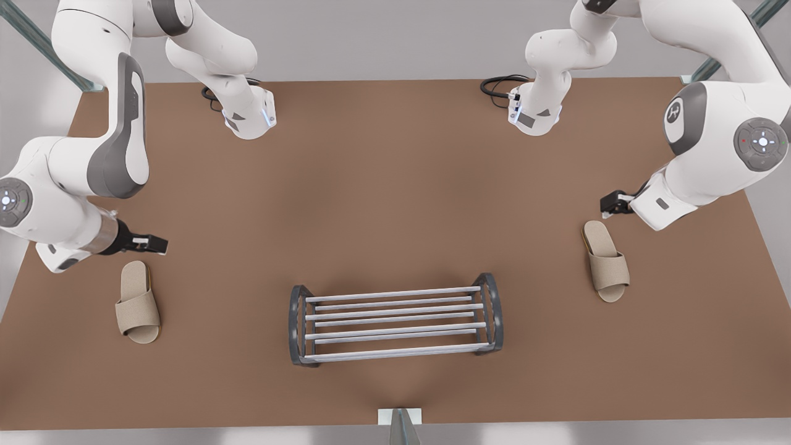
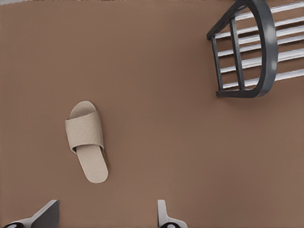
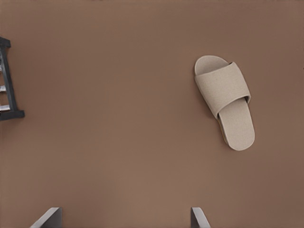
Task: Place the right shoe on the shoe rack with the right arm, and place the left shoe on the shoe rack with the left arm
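The shoe rack (image 1: 395, 326) stands low at the middle of the brown table (image 1: 383, 185), toward the front view's lower edge: dark-grey arched end frames joined by long pale-grey bars, nothing lying on them. One arched end also appears in the left wrist view (image 2: 259, 52).

Well apart from it on either side lies a beige fabric slipper with a wide woven band over the toe and a flat sole. The left shoe (image 2: 87, 140) (at the front view's right (image 1: 606, 261)) rests flat on the table, with the left pincer (image 1: 610, 204) just beside its heel, fingers (image 2: 45, 214) spread open. The right shoe (image 3: 225, 106) lies at the front view's left (image 1: 138, 302), and the right pincer (image 1: 154, 242) hovers near its heel, fingers (image 3: 48, 218) likewise apart and holding nothing.
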Motion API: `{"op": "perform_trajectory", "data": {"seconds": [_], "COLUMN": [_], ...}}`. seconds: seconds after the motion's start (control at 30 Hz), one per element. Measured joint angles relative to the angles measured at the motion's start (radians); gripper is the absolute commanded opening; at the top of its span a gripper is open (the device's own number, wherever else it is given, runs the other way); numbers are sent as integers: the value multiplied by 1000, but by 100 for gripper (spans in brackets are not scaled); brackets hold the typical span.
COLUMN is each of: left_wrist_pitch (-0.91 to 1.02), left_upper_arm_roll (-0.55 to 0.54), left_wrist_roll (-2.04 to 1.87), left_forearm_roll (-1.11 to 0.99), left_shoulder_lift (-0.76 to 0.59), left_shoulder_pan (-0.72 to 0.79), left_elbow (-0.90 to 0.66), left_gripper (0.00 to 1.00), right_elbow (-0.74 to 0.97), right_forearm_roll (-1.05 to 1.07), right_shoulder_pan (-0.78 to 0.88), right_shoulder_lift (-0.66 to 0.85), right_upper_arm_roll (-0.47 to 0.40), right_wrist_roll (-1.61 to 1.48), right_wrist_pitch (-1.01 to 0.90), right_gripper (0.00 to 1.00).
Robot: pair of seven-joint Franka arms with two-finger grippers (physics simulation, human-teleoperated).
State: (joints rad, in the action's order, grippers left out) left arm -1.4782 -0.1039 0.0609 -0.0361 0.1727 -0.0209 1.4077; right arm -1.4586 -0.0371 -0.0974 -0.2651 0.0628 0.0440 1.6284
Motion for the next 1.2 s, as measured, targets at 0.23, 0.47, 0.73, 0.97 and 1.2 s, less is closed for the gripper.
{"op": "perform_trajectory", "data": {"seconds": [0.23, 0.47, 0.73, 0.97, 1.2], "left_wrist_pitch": [-254, -957, -1118, -1100, -994], "left_upper_arm_roll": [154, 172, 244, 304, 303], "left_wrist_roll": [-23, 189, 851, 1311, 1627], "left_forearm_roll": [242, 1390, 2495, 2626, 2707], "left_shoulder_lift": [-113, -130, -96, -119, -48], "left_shoulder_pan": [-9, -124, 35, -74, -71], "left_elbow": [718, 1118, 1230, 1261, 1258], "left_gripper": [100, 100, 100, 100, 100], "right_elbow": [-17, -584, -608, -522, -584], "right_forearm_roll": [34, 335, 1097, 1339, 1699], "right_shoulder_pan": [-5, -94, -113, -123, -197], "right_shoulder_lift": [-26, 140, 10, -122, -205], "right_upper_arm_roll": [-1, -6, -105, -169, -249], "right_wrist_roll": [45, 191, -126, -677, -1065], "right_wrist_pitch": [86, 477, 797, 876, 751], "right_gripper": [98, 100, 100, 100, 100]}}
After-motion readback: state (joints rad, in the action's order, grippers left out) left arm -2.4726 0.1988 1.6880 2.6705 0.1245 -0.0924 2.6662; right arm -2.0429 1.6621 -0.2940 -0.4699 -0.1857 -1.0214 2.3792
